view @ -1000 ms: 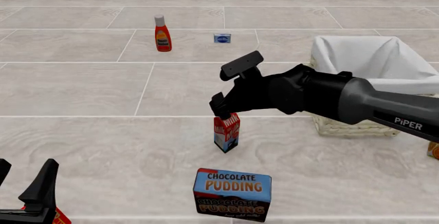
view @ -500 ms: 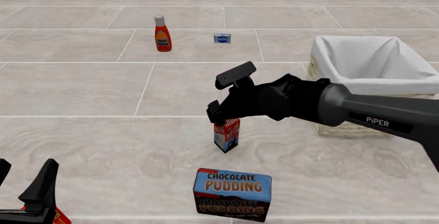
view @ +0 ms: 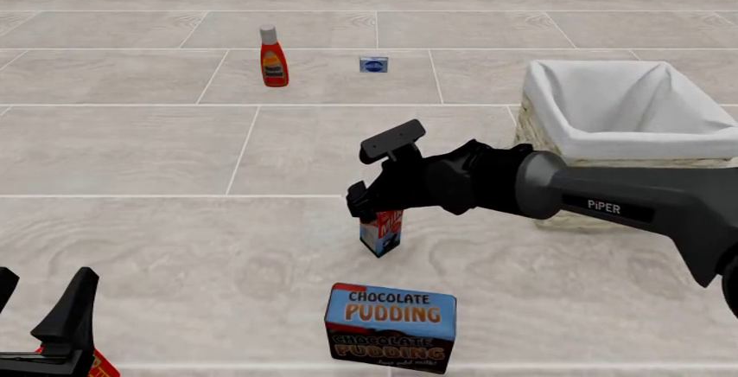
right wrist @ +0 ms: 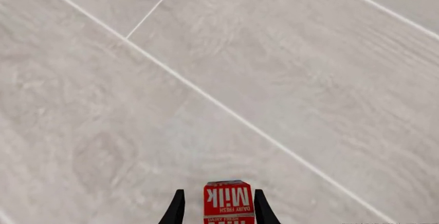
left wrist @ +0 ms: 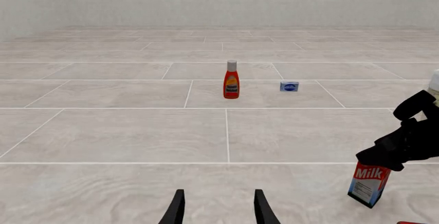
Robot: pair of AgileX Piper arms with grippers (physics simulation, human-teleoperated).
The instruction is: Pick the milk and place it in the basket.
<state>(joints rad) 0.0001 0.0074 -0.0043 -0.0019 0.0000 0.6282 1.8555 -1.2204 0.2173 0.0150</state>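
Milk [view: 381, 230] stands up tall on the table, between the right gripper's [right wrist: 217, 209] two fingers. The jaws are open, one on each side, not squeezing yet, I think. The left gripper [left wrist: 217, 208] is open too, and far off. The basket [view: 611, 105] sits to the right — bare table lies between.

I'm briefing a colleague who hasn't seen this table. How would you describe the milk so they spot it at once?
Start at the wicker basket with the white liner on the right side. To its left, the right gripper sits over a small carton, the milk, nearer the arms than the ketchup bottle. It is red-topped with blue and white below, narrower than the chocolate pudding box in front of it.
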